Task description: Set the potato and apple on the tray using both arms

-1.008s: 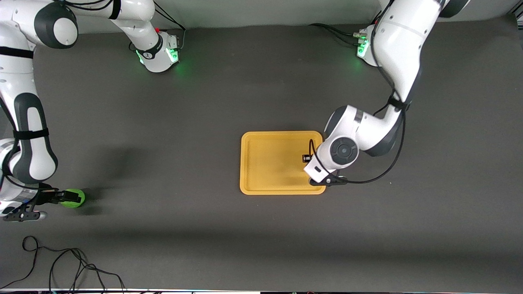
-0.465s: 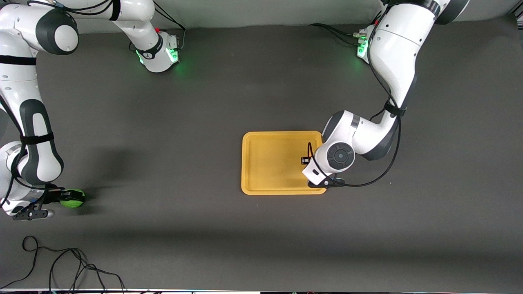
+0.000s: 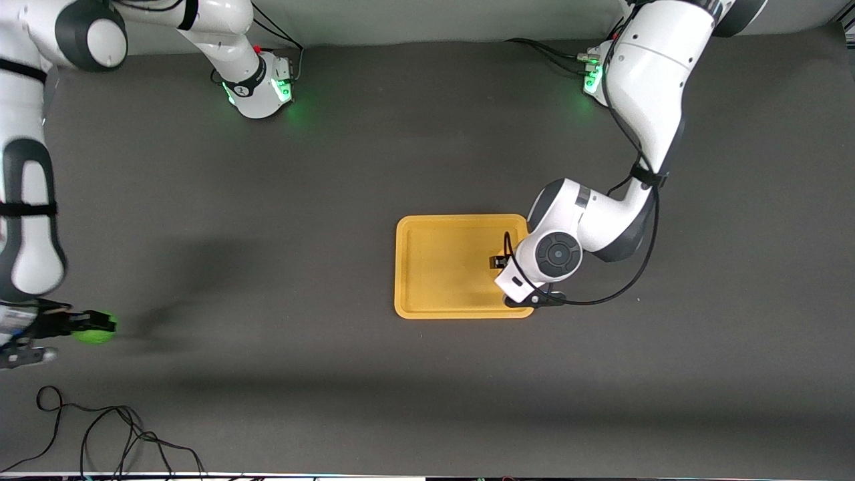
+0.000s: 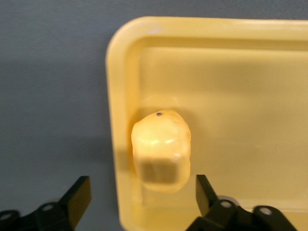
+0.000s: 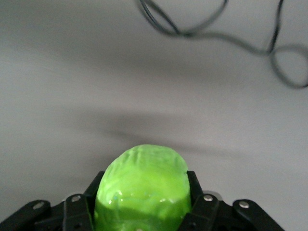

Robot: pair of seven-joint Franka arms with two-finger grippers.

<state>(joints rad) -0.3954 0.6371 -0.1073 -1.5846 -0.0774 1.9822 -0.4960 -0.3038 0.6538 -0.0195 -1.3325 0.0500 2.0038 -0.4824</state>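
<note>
carrying the apple while the potato is already set on the tray

the potato (image 4: 161, 149) lies inside the tray (image 3: 427, 230), near the middle of the short rim at the left arm's end; the left gripper (image 4: 143, 199) hangs just above it with its jaws spread wide and nothing between them, so that half of the task is judged done. the apple (image 3: 95, 327) is clamped between the closed fingers of the right gripper (image 5: 143, 202), lifted off the desk (image 3: 280, 200) at the right arm's end, well apart from the tray. next, the apple is to be carried over bare tray floor, lowered and released clear of the potato, and the left arm is best raised out of the way first.
</note>
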